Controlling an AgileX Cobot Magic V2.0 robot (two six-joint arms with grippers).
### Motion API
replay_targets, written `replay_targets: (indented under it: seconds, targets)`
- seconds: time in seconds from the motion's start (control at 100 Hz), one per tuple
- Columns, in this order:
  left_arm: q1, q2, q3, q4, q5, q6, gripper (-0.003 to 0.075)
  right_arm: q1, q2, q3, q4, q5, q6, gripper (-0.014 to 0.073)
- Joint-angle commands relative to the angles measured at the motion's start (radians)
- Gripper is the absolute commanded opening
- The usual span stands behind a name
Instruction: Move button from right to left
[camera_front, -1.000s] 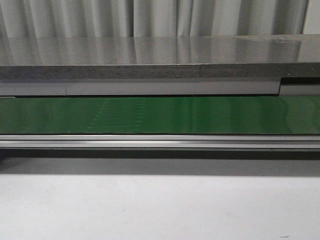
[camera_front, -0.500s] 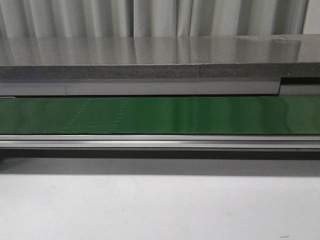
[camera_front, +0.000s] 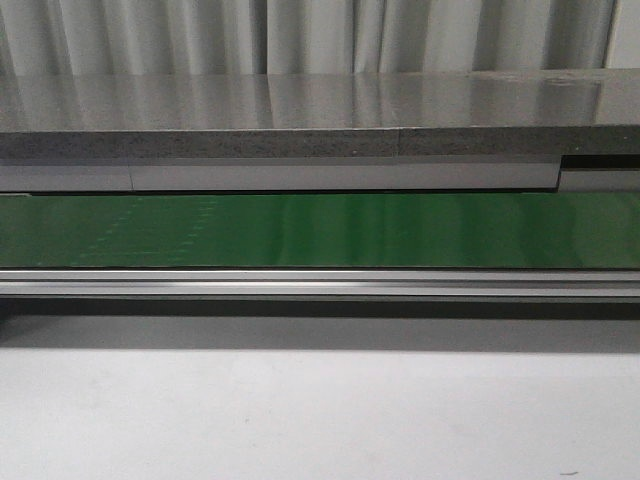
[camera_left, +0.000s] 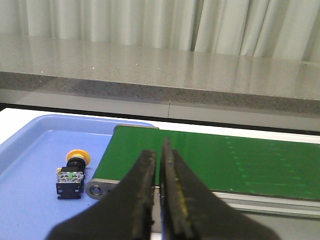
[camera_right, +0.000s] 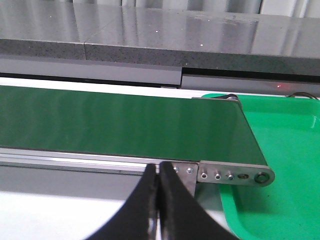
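Front view: a green conveyor belt (camera_front: 320, 230) runs left to right across the scene, bordered on its near side by an aluminium rail (camera_front: 320, 284) and on its far side by a grey speckled counter (camera_front: 300, 115) with pale curtains (camera_front: 300, 35) behind it. The white tabletop (camera_front: 320, 420) fills the near part of the view. Neither tool nor the button appears in this view. Left wrist view: the left tool (camera_left: 160, 150) has its two black fingers pressed together with only a thin slit between them, pinching nothing. Beyond it lies the left end of the belt with its end roller (camera_left: 94, 190). A blue tray (camera_left: 35, 165) sits at that end, partly under the belt. The button (camera_left: 73, 175) lies on its side on the tray floor, just beside the roller, its orange-yellow cap pointing toward the far side. Right wrist view: the right tool (camera_right: 158, 172) also has its fingers pressed together and holds nothing. It is just near of the rail at the right end of the belt. A green tray (camera_right: 285, 150) sits at that end.
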Motion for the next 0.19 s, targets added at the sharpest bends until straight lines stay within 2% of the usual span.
replay_targets:
  seconds: [0.0, 0.18]
  targets:
    - [-0.008, -0.037, 0.041, -0.008, -0.078, -0.013, 0.0005, 0.003, -0.017, 0.001, -0.008, -0.073, 0.001, -0.0068]
    - [-0.008, -0.037, 0.041, -0.008, -0.078, -0.013, 0.0005, 0.003, -0.017, 0.001, -0.008, -0.073, 0.001, -0.0068]
